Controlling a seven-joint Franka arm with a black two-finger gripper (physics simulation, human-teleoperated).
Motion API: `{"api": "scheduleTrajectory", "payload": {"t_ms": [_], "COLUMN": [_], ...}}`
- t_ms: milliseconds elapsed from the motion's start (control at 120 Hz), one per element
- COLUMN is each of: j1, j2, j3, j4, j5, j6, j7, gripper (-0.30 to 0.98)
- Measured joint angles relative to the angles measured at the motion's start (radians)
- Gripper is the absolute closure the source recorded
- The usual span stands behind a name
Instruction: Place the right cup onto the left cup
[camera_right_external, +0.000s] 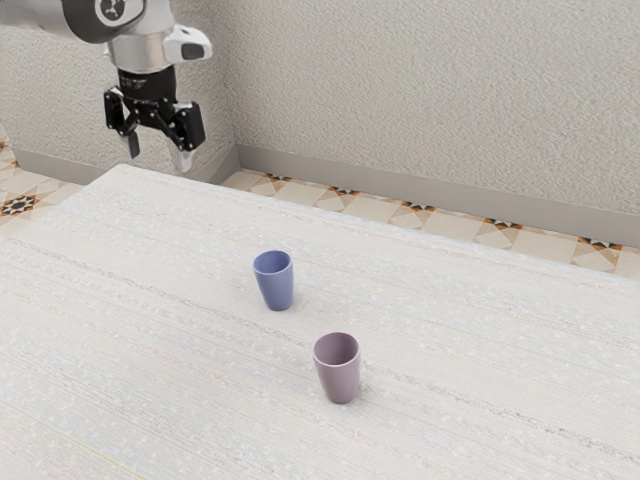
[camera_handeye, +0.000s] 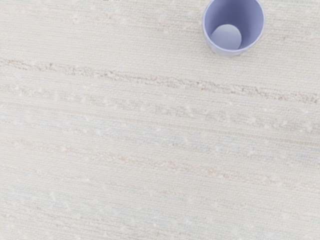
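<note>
Reading black two-finger gripper (camera_right_external: 157, 157) in the exterior view, raised at far left, by the far left corner of the pale, streaked table (camera_right_external: 150, 350). Can make out open jaws, spread well apart. Found blue cup (camera_right_external: 274, 282) upright on the tabletop, mouth up, right of the gripper and nearer the camera. Logged mauve cup (camera_right_external: 340, 372) too: upright, mouth up, standing farther to the exterior view's right and nearer than the blue one. Noting bare table between the two, set near each other but apart. Looking down into the blue cup in the wrist view, down to its round, pale bottom. Recording textured wall (camera_right_external: 420, 80) and patterned tile floor (camera_right_external: 420, 214) beyond the table's far edge.
</note>
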Motion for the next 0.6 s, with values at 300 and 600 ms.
{"api": "scheduleTrajectory", "payload": {"t_ms": [300, 600], "j1": [0.067, 0.087], "j2": [0.008, 0.024], "j3": [-0.045, -0.208], "j4": [-0.016, -0.1], "j5": [0.007, 0.029], "j6": [0.054, 0.134], "j7": [0.027, -0.058], "gripper": [0.0, 0.0]}}
